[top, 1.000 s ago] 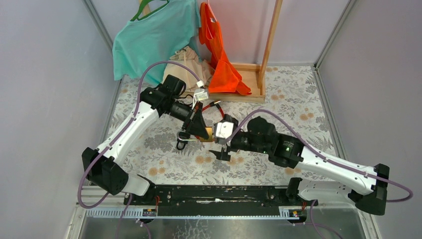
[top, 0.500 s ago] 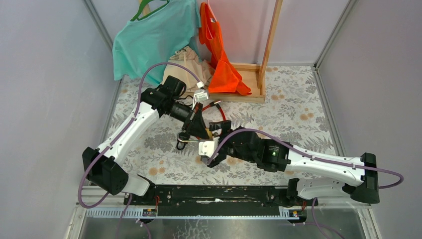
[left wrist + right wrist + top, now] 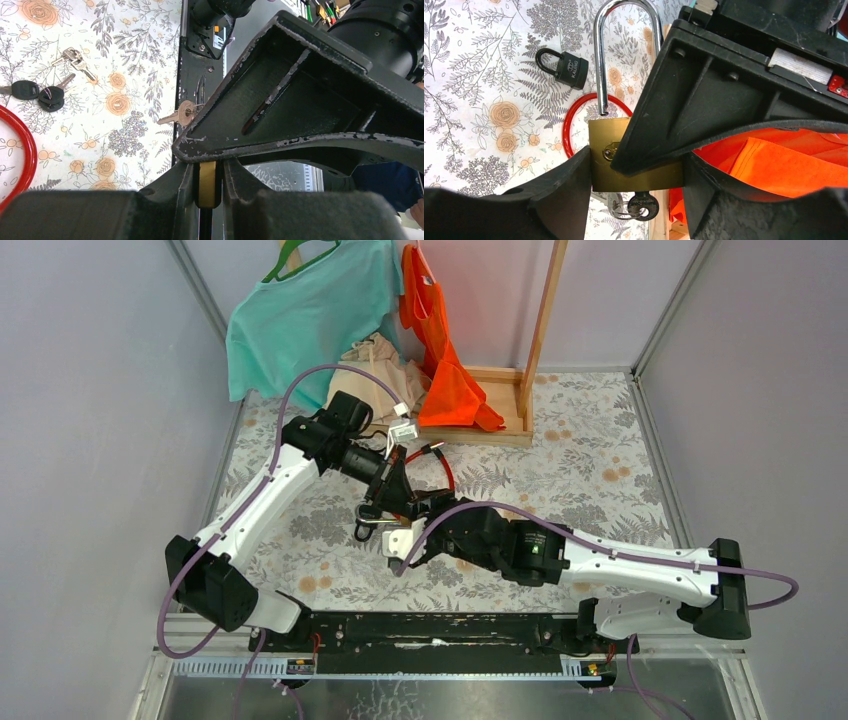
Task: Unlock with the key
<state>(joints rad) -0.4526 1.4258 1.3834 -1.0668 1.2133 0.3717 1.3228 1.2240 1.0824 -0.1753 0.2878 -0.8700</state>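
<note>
Referring to the overhead view, you find both arms meeting over the middle of the floral worktop (image 3: 600, 470). Note that the left gripper (image 3: 206, 172) is pressed onto the brass padlock (image 3: 606, 175), pinching the flat faces of the body between its fingers. In the right wrist view the chrome shackle (image 3: 600, 60) stands upward. Its visible leg ends just above the top of the body, out of its hole, while the other leg is hidden behind the left gripper's finger. The black-headed key (image 3: 642, 205) projects from the lower edge of the body with a key ring attached; its blade is not visible.

The right gripper (image 3: 636, 160) is spread, with one finger against each narrow side of the padlock body. The pads are pressing on it.

On the worktop beyond the held padlock lie a small black padlock (image 3: 566, 67) and a red loop (image 3: 569, 125), near each other. In the left wrist view you see a silver key bunch (image 3: 75, 56), two loose black-capped keys (image 3: 51, 97) beside the red loop, and a brass key (image 3: 181, 114) hanging from the held padlock's key ring
</note>
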